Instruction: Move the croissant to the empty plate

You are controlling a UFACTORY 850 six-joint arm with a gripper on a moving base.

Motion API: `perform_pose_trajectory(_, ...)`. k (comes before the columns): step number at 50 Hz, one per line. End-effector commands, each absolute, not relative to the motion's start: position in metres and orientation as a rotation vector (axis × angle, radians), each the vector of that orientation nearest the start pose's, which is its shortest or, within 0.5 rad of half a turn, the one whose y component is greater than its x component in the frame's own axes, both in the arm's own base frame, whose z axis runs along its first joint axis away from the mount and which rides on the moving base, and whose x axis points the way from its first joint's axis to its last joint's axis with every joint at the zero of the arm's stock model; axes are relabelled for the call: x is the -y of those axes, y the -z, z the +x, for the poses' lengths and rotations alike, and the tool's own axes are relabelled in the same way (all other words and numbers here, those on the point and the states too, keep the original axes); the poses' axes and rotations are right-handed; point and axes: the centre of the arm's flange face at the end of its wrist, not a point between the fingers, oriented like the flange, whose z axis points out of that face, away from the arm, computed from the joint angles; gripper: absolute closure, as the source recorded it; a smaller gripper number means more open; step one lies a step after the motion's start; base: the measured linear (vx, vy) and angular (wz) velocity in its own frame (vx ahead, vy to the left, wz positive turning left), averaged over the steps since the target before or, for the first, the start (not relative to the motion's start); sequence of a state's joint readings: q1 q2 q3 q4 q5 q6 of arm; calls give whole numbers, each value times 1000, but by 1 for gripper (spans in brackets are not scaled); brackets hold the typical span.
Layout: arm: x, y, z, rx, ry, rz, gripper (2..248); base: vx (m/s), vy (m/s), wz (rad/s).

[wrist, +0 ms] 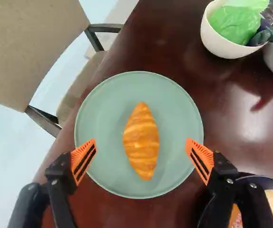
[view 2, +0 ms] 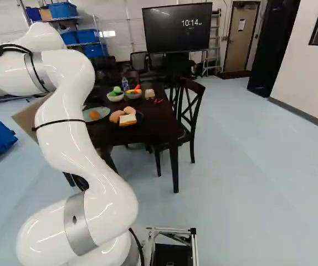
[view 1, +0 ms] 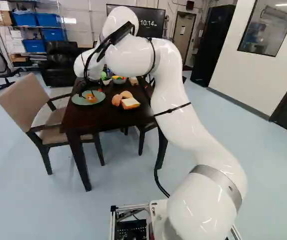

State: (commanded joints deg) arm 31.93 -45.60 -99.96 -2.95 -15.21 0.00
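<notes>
My gripper (view 1: 87,86) hangs over the near left part of the table in the left base view, above the green plate (view 1: 94,101). In the wrist view the gripper (wrist: 141,159) is open, its orange pads wide apart with nothing held. The golden croissant (wrist: 141,142) lies on the otherwise bare green plate (wrist: 93,118), between and ahead of the fingers, untouched by them. The right base view shows the croissant (view 2: 95,114) on that plate too. A dark plate (view 2: 140,117) beside it carries bread and other food.
The dark table (view 2: 153,130) also bears a bowl of green vegetables (view 2: 116,96), another bowl of colourful food (view 2: 133,95) and a bottle (view 2: 125,84). A beige chair (view 1: 28,102) stands along the table's left side; a dark chair (view 2: 189,119) is at its right.
</notes>
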Motion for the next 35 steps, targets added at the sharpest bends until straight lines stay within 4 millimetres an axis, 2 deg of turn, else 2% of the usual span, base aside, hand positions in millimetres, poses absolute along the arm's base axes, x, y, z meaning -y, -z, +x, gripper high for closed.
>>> perform_pose_trajectory(35,-401,-488,636,835,1035,-2658,3,0,0,0)
